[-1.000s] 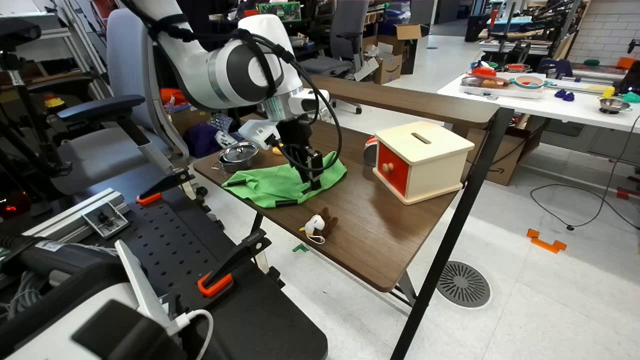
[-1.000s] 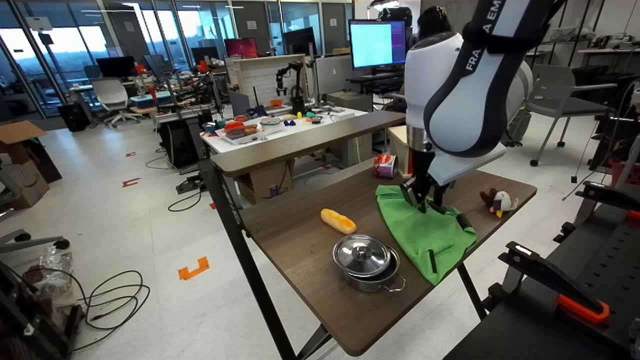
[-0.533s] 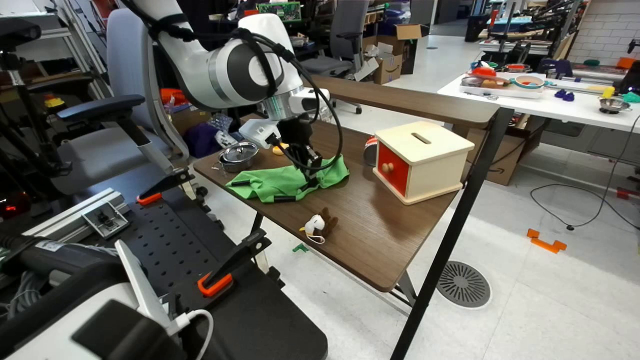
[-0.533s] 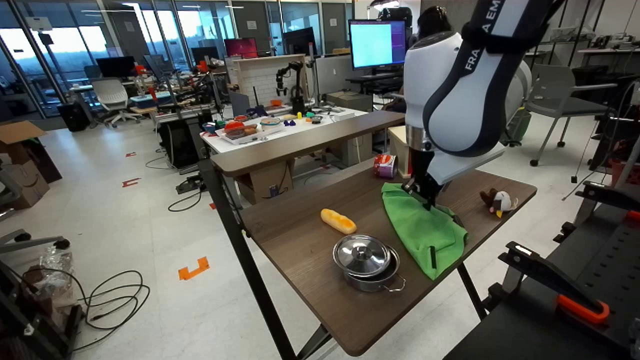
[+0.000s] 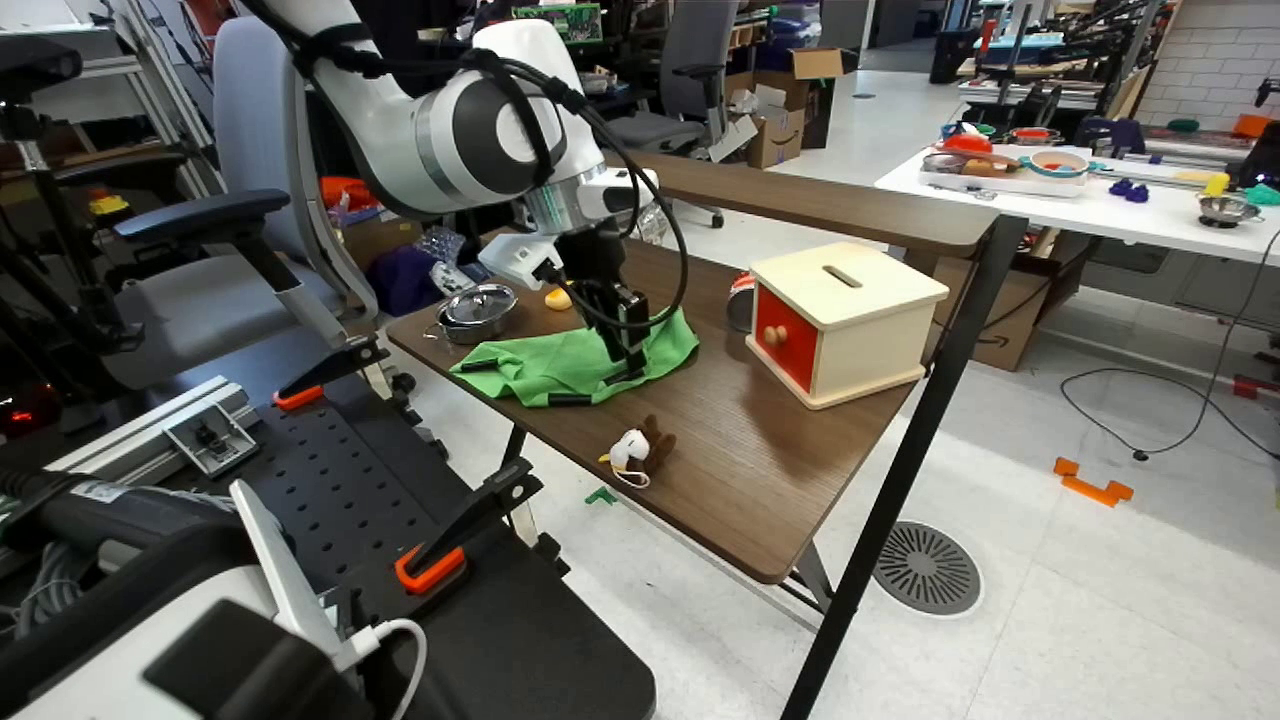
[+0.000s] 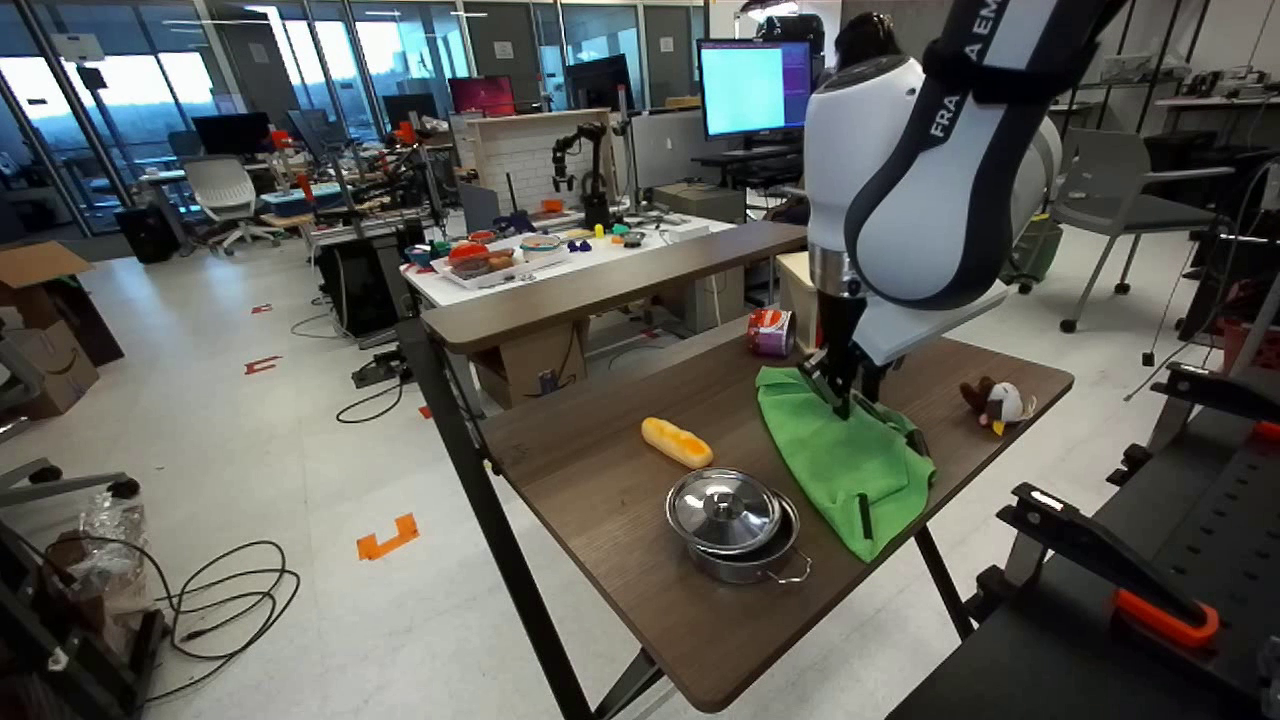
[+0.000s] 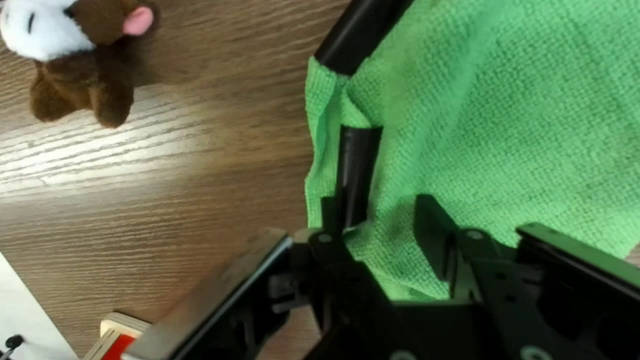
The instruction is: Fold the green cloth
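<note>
The green cloth (image 5: 545,365) lies wrinkled on the brown table, with black strips along its edges. It also shows in an exterior view (image 6: 840,480) and fills the right of the wrist view (image 7: 525,125). My gripper (image 5: 630,368) points down over the cloth in both exterior views (image 6: 858,402). In the wrist view its two fingers (image 7: 376,212) stand apart, with cloth visible between and below them. The left finger is beside a black strip (image 7: 357,170) near the cloth's folded edge. Whether the fingertips touch the cloth cannot be told.
A plush bird (image 5: 640,450) lies near the cloth by the table edge. A steel pot with lid (image 6: 735,525) and a yellow-orange bread piece (image 6: 677,442) are on the table's other side. A red-and-cream box (image 5: 850,325) and a can (image 6: 771,331) stand toward the back.
Half a second ago my fingers were close together at the cloth; now they are apart. Over the last second the cloth shifted slightly inward from the near table edge, and the arm moved only slightly.
</note>
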{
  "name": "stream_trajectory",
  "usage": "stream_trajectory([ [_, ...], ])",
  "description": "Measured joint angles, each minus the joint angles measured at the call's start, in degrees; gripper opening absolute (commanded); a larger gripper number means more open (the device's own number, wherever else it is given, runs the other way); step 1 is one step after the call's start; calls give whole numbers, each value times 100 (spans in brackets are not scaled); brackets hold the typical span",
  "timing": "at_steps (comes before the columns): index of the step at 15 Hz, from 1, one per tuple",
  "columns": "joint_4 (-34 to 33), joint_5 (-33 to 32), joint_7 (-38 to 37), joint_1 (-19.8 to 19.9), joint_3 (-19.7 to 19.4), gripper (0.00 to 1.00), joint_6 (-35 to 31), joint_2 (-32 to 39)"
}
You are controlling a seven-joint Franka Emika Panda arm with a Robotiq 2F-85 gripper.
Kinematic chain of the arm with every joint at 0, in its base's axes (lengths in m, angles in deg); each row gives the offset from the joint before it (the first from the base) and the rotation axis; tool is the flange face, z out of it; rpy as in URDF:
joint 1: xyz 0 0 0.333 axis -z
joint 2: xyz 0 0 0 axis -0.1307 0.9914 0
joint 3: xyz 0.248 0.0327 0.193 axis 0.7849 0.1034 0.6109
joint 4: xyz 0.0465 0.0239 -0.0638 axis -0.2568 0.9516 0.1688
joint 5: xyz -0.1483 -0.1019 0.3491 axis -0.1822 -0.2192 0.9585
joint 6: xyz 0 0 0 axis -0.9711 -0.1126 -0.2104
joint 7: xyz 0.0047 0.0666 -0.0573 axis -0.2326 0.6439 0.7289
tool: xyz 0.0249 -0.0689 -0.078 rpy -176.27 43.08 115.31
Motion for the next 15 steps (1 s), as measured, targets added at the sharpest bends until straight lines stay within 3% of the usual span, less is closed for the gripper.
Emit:
stream_trajectory([
  [3,62,-5,0,-104,-132,97,-12,-96],
  [4,96,-6,0,-120,-165,100,-12,-136],
  [15,488,-69,18,-117,-247,98,-11,-245],
])
